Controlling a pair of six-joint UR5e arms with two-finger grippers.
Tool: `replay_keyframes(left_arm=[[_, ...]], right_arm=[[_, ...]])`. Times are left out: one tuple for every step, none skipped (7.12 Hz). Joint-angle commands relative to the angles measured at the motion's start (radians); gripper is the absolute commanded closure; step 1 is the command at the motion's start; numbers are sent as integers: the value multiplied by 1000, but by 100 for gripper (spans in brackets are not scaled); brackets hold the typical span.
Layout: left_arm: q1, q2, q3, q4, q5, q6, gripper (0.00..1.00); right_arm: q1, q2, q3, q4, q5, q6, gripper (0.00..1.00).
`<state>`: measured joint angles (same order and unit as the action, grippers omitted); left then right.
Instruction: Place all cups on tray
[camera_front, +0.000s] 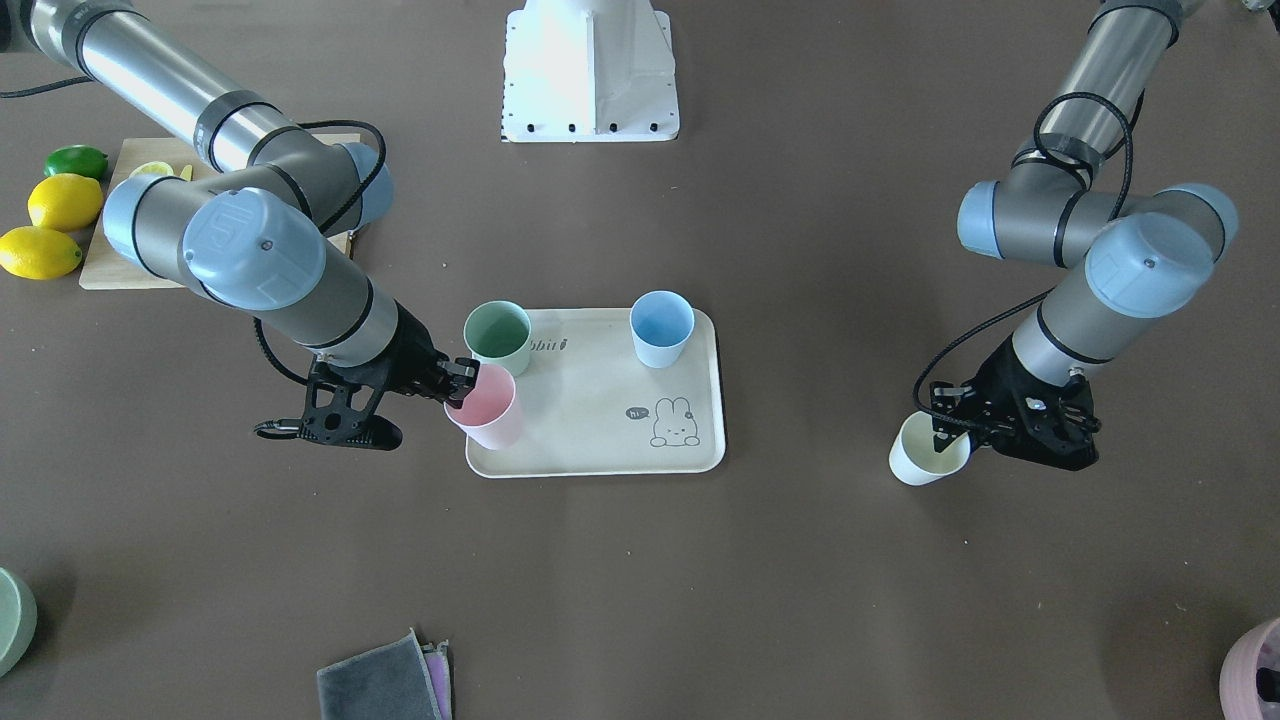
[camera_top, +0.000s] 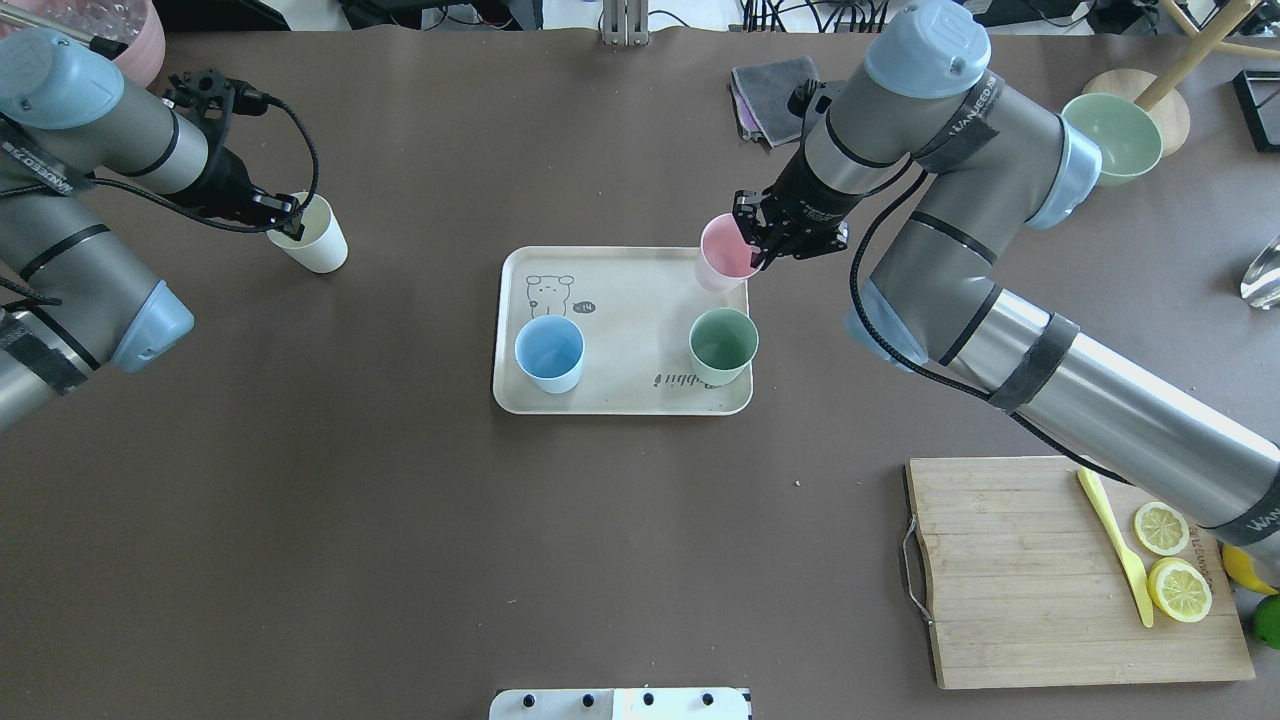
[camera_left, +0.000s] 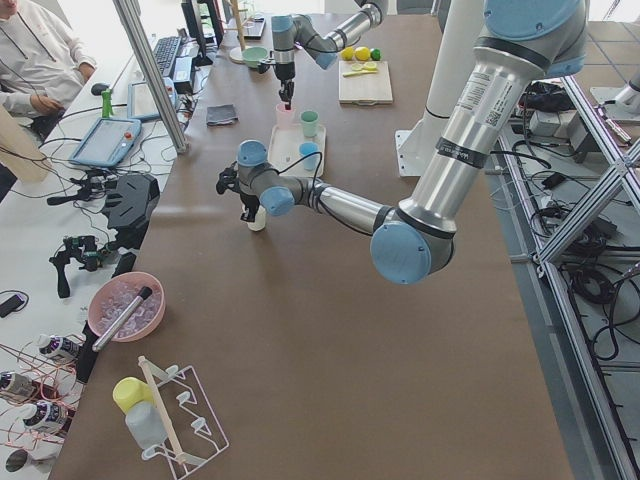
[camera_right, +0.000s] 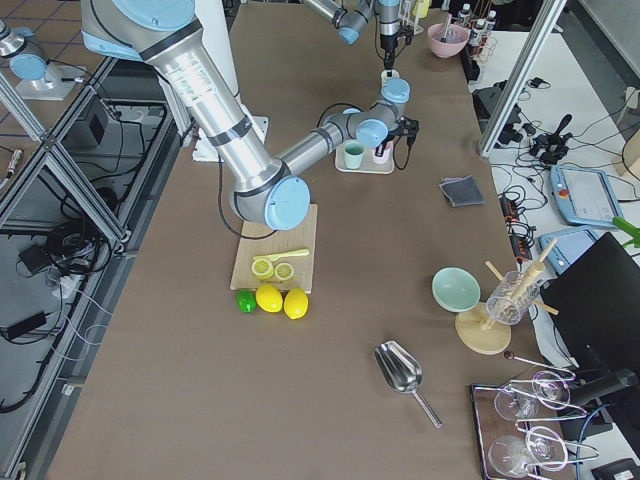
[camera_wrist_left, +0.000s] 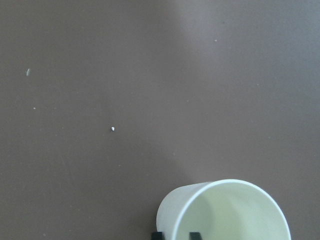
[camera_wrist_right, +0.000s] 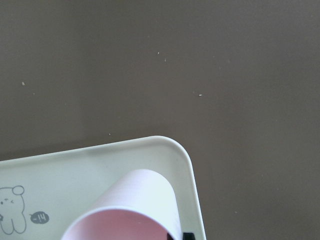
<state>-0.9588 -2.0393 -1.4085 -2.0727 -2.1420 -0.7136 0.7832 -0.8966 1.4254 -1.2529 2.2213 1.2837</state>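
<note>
If let go this close to the tray corner, could catch the rim and roll off onto the desk. Talking about the pink cup here, hanging tilted near the mint green cup, so might bump that too. Light blue cup sitting fine on the tray. Pale cream cup way off to the side, could slip from a rim-only pinch. Got the right tool clamped on the pink cup's rim, left tool still closing around the cream one's wall.

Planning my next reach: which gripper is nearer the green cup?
Right. The right gripper holds the pink cup beside the green cup; the left gripper is far off, at the cream cup.
</note>
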Motion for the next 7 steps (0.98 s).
replay_keyframes(left_arm=[[43,-146,-65,124,-30,-175,100],[116,-183,-66,125,-1,-255,100],[225,-238,-52,126,139,-321,100],[257,-295,-12,126,174,-367,100],[303,-306,-4,123,188,-418,100],[324,-305,-4,123,247,-419,7],[316,-302,-12,126,246,-414,2]], right_arm=[[-19,5,0,1,-26,12,2],[-7,2,6,1,-22,-3,0],[48,-13,39,-8,23,-7,0],[126,-40,52,-8,116,-48,0],[180,-83,70,-8,170,-107,0],[197,-119,87,-8,175,-142,0],[203,-125,86,-8,175,-155,0]])
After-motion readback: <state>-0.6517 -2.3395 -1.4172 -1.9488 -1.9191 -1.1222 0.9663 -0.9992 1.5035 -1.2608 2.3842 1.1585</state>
